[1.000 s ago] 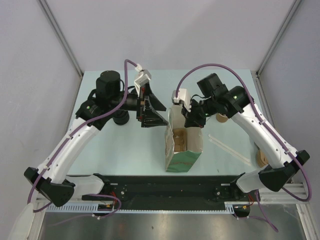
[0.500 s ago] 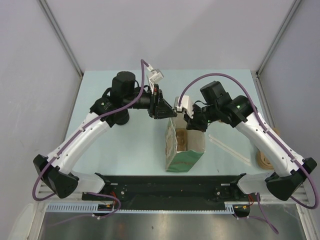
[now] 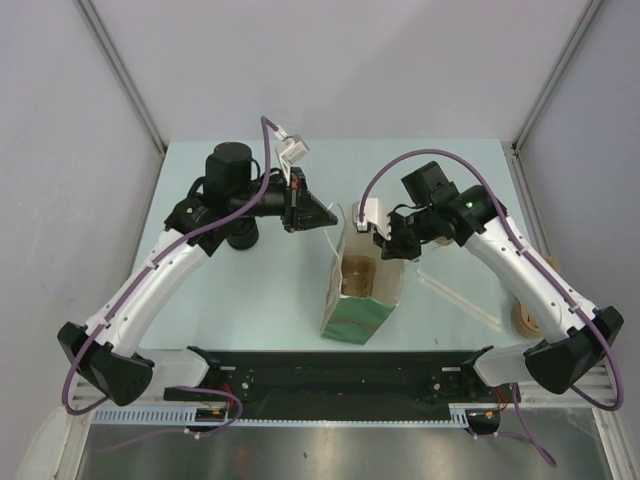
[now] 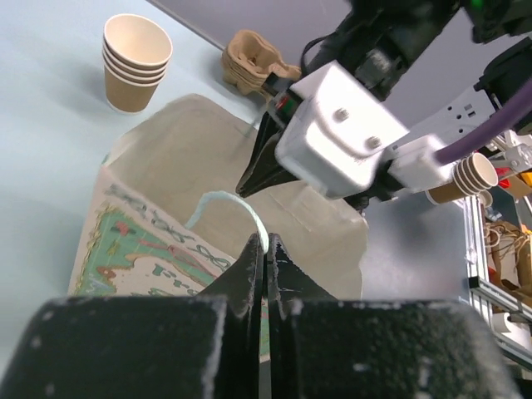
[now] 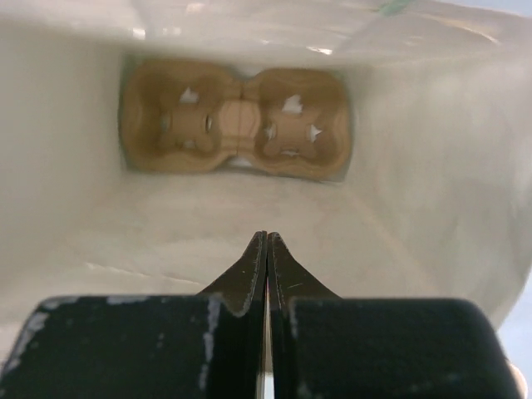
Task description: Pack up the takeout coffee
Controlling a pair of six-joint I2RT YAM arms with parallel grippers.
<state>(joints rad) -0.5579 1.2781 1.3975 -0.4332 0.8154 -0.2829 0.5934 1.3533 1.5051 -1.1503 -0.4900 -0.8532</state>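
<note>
A paper bag (image 3: 352,312) with a green print stands open at the table's middle. My left gripper (image 4: 266,241) is shut on its pale looped handle (image 4: 218,199) at the bag's left rim. From the bag's far right rim my right gripper (image 5: 267,238) looks down inside, jaws shut, a thin pale sliver of the bag's edge between them. A brown pulp cup carrier (image 5: 237,125) lies on the bag's floor. The takeout coffee shows in no view.
A stack of lidless tan cups (image 4: 135,62) and a pile of pulp carriers (image 4: 253,66) stand beyond the bag. Thin pale sticks (image 3: 460,295) lie on the table to the bag's right, and tan round things (image 3: 525,320) sit at the right edge.
My left gripper swung in to the bag's left rim and closed from wide open onto the handle. The bag's lower end shifted a little left. The right gripper stayed shut at the rim.
</note>
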